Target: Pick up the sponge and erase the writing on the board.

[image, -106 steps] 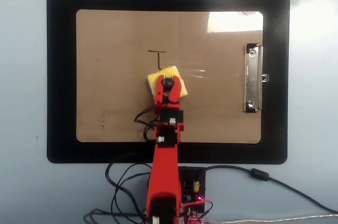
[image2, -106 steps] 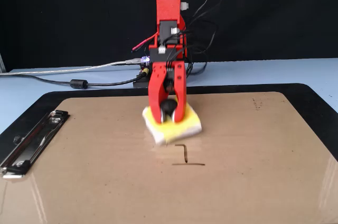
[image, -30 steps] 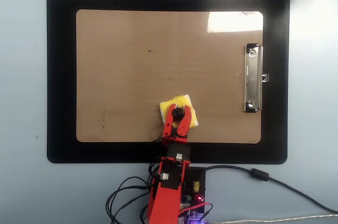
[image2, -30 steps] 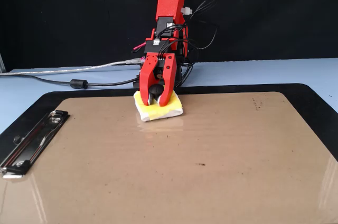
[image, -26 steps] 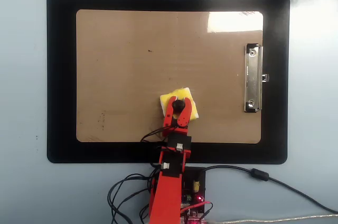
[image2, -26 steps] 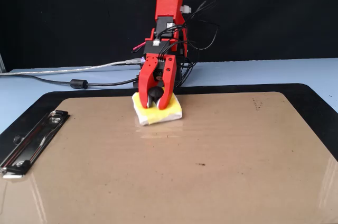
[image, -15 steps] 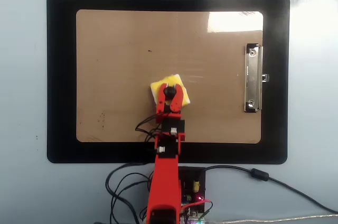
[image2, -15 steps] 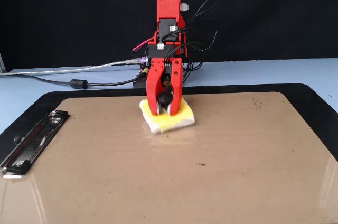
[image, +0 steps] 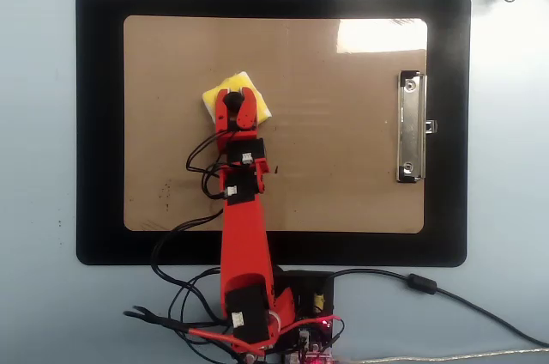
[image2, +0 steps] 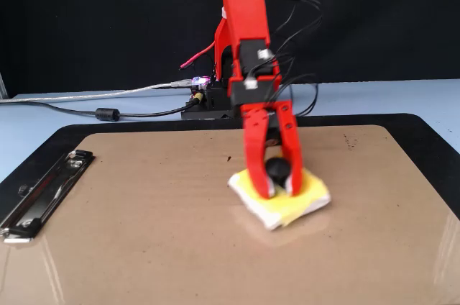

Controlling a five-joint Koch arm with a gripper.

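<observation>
The gripper (image2: 279, 188) (jaws clamped on its black knob) presses the sponge (image2: 310, 198) flat onto the board (image2: 144, 233).

Arm stretched way out since half a sec ago. Gripper (image: 234, 106) dragged sponge (image: 250, 89) from mid-board up and left in overhead view, toward far part of board (image: 343, 184); in fixed view sponge (image2: 305, 201) came nearer camera and rightward. Writing that showed a few secs back got wiped, and leftover dot from a sec ago wasn't visible anymore. Tiny dark mark (image: 276, 169) showed up beside arm.
</observation>
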